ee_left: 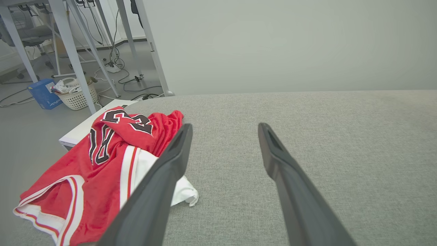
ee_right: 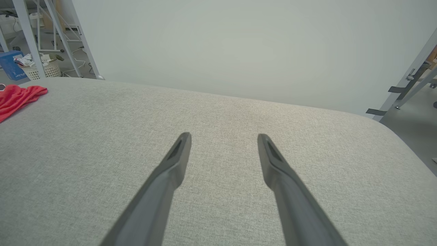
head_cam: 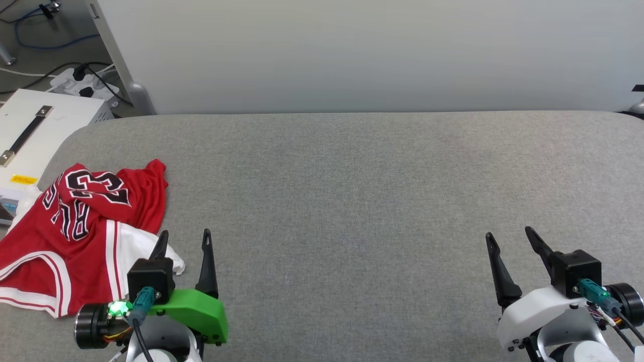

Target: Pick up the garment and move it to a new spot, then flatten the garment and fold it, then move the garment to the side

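A: Whereabouts of the garment (head_cam: pixel 75 236)?
B: Crumpled at the left edge of the desk (head_cam: pixel 352 201).
A: And the left end effector (head_cam: pixel 185 234)?
B: Released, empty, over the desk's near-left part.
A: The right end effector (head_cam: pixel 508 231)?
B: Released, empty, near-right part.

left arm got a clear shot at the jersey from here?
Probably yes. The left gripper is open, right beside the crumpled jersey near the left edge of the grey table, and nothing lies between them.
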Motion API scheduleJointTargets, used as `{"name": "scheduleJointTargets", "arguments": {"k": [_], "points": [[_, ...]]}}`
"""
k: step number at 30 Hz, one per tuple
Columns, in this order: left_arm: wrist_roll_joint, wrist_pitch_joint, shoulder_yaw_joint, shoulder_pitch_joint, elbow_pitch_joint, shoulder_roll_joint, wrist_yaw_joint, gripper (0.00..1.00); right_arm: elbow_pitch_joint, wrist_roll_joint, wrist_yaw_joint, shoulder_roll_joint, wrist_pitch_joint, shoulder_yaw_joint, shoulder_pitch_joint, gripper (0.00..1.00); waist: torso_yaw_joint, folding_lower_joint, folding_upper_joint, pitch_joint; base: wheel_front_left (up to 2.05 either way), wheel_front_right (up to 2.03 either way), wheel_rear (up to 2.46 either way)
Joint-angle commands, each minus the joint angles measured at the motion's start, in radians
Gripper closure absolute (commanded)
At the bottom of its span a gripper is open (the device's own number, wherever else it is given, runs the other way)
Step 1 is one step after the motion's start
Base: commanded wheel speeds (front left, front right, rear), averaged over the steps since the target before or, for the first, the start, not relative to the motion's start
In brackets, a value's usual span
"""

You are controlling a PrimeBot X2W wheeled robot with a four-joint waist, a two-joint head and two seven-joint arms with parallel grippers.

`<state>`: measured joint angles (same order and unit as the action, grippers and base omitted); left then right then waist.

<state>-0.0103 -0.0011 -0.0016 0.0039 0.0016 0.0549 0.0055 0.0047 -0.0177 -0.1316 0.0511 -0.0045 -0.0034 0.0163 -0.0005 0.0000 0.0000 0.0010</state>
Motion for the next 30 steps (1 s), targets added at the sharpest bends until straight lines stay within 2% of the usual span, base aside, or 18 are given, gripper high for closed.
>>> {"name": "scheduleJointTargets", "arguments": {"k": [1, 30], "points": [[-0.008, -0.013, -0.001, -0.001, -0.004, 0.000, 0.007, 0.00, -0.006, -0.011, 0.000, 0.000, -0.013, -0.004, 0.000, 0.00, 0.000, 0.0000, 0.0000, 0.000, 0.00, 0.00, 0.00], [-0.026, -0.075, -0.009, 0.003, -0.021, -0.001, 0.030, 0.00, -0.035, -0.113, 0.000, 0.000, -0.074, -0.013, 0.016, 0.00, -0.001, 0.0000, 0.0000, 0.006, 0.00, 0.00, 0.00]]}}
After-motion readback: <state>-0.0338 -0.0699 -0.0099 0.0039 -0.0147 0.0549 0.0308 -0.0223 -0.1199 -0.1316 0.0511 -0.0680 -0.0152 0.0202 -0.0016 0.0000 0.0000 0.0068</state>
